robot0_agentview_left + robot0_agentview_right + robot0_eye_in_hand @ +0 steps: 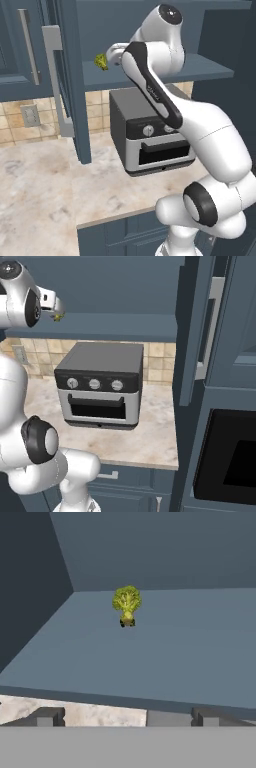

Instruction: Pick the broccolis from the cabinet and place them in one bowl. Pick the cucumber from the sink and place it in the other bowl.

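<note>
The wall cabinet (150, 75) stands open, its dark blue-grey door (70, 80) swung out to the left with a long grey bar handle (57, 80) on its edge. Inside, the flat blue-grey shelf (165, 647) carries a single broccoli floret (127, 605), upright on its stem, set toward the back of the shelf near the left inner wall. In the left base view the same floret (102, 61) sits at the left end of the shelf, just beside the arm's hand; from the right base view it shows as a small yellow-green speck (59, 317) under the hand.

The gripper (125, 716) is held level with the shelf's front edge, and its fingers (47, 716) are spread wide apart and grasp nothing; the broccoli lies ahead of them, well apart from either tip.

Below the cabinet a mottled beige stone bench (45, 190) runs along a wall of tan tiles (15, 125) with a grey wall socket (30, 116). A black and silver toaster oven (100, 386) with three round knobs stands on the bench against the tiles, directly under the open shelf. Blue drawer fronts (120, 235) sit beneath the bench edge. To the right, a tall blue unit holds a black built-in oven (230, 461).
</note>
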You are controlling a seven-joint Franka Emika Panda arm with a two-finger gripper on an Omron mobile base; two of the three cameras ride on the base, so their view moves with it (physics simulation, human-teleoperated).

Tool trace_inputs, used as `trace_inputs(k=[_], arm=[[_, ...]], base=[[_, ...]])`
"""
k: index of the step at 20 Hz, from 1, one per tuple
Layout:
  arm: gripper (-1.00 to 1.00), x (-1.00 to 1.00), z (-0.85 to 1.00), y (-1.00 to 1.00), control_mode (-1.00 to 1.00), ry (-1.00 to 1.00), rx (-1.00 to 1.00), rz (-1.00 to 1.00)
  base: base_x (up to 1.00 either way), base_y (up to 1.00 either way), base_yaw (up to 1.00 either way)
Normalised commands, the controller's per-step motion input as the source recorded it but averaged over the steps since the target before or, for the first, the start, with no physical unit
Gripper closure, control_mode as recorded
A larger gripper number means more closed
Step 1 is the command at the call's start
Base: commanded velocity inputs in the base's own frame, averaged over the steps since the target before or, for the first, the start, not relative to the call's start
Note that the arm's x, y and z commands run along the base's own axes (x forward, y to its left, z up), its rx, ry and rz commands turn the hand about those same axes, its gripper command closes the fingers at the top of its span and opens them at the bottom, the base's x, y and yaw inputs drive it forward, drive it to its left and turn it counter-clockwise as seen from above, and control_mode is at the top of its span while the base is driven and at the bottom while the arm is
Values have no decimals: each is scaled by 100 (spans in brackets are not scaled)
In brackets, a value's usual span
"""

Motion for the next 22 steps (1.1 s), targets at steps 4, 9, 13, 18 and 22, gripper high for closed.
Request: trace_inputs(k=[4, 9, 13, 18, 22], arm=[[-100, 52, -13, 0, -100, -1, 0, 0], [-100, 59, -1, 0, -100, 0, 0, 0], [-100, 58, 0, 2, -100, 0, 0, 0], [-100, 46, 0, 13, -100, 4, 0, 0], [-100, 44, 0, 22, -100, 6, 0, 0]], base=[[0, 0, 0], [0, 0, 0], [0, 0, 0], [0, 0, 0], [0, 0, 0]])
